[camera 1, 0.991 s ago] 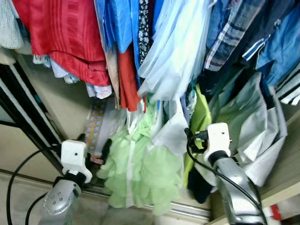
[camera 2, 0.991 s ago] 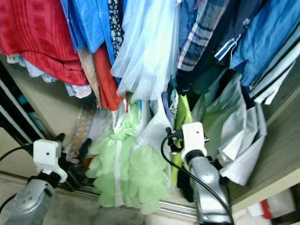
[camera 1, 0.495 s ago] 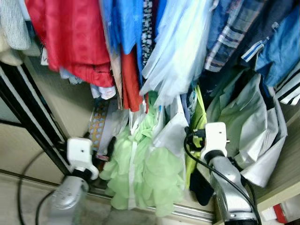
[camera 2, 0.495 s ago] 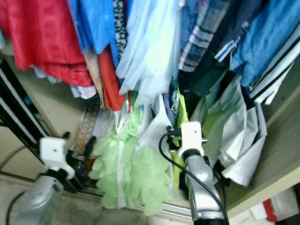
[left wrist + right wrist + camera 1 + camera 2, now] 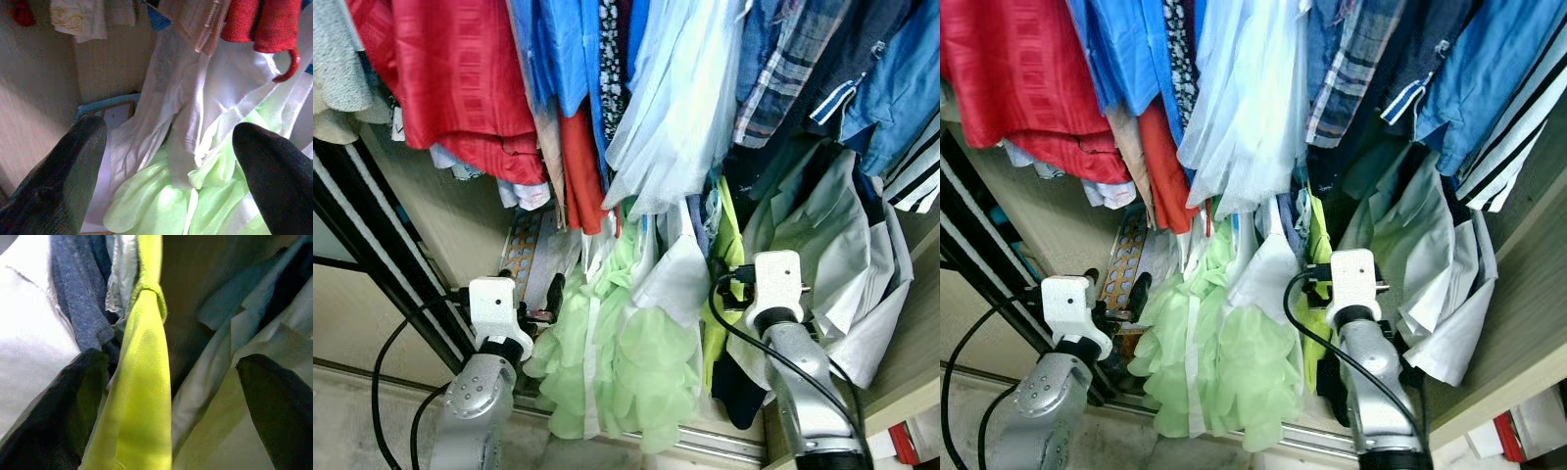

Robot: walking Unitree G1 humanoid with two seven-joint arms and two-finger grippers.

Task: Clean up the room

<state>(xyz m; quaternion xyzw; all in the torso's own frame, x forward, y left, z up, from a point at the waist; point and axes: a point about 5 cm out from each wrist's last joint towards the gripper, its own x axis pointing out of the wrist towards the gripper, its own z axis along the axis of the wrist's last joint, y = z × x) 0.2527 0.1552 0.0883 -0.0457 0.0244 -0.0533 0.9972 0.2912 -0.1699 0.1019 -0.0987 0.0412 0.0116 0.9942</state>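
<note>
Just beyond the spread right gripper (image 5: 168,396) hangs a yellow-green fabric strip (image 5: 142,382) (lengthwise upright), between its fingers.

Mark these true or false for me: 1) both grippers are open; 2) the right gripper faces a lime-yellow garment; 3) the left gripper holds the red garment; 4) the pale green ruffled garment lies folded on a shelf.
1) True: the left gripper and the right gripper are both open.
2) True: the lime-yellow garment hangs between its fingers.
3) False: the red garment hangs well above it, ungripped.
4) False: the pale green ruffled garment hangs between the two arms.
</note>
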